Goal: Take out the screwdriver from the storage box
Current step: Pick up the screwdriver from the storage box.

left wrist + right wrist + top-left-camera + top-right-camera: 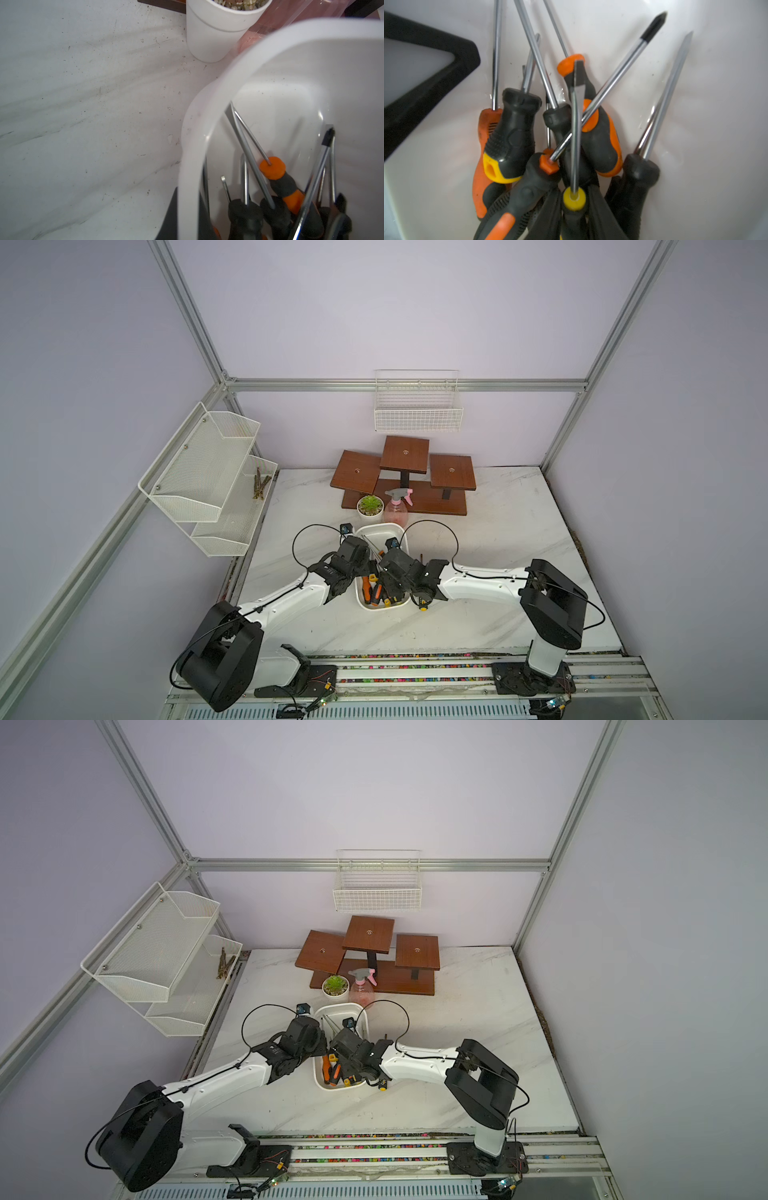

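The white storage box lies mid-table between both arms and holds several screwdrivers with black, orange and yellow handles. My left gripper is shut on the box's left wall, one finger outside it and one inside. My right gripper reaches into the near end of the box and is closing on the black handle of a flat-tip screwdriver with a yellow collar. That screwdriver's shaft points away from the jaws, above the pile.
A potted plant and a pink spray bottle stand just behind the box, in front of a wooden stand. Another screwdriver lies on the table under my right wrist. Mesh baskets hang on the left wall.
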{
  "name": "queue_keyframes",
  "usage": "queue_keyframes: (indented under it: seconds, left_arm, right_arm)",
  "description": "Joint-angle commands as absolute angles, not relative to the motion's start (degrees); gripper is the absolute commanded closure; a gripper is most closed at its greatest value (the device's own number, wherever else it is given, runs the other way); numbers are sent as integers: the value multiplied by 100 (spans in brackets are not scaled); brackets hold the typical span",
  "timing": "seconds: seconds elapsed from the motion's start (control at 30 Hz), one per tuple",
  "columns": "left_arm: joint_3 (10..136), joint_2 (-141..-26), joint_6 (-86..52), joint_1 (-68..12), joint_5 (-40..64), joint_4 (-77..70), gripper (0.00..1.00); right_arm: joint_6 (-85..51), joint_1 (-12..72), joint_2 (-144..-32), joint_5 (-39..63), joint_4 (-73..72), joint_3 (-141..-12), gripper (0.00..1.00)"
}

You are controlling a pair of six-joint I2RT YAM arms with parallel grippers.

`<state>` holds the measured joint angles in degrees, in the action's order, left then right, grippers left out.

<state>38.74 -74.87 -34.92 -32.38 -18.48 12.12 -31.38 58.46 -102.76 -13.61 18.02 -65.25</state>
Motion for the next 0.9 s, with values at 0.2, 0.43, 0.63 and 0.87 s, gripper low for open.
queue_keyframes:
  seconds: [0.2, 0.43, 0.63, 0.87]
  left_arm:
    - [3894, -7286, -3548, -3261, -1929, 881, 100]
    - [3919, -7371, -3577, -3259, -1995, 940, 100]
    - [3937, -7417, -3611, -3261, -2070, 980, 100]
    - [3985, -7471, -3623, -3261, -2126, 1036, 100]
  right_arm:
    - [-3035, 5731, -10178, -1294, 1690, -6287, 100]
    - [-2900, 5730, -9856, -1130, 1545, -6246, 100]
    - [-2917, 5733, -9527, -953, 1345, -6066, 100]
    - [-2936, 5730, -9179, -869, 1205, -5911, 100]
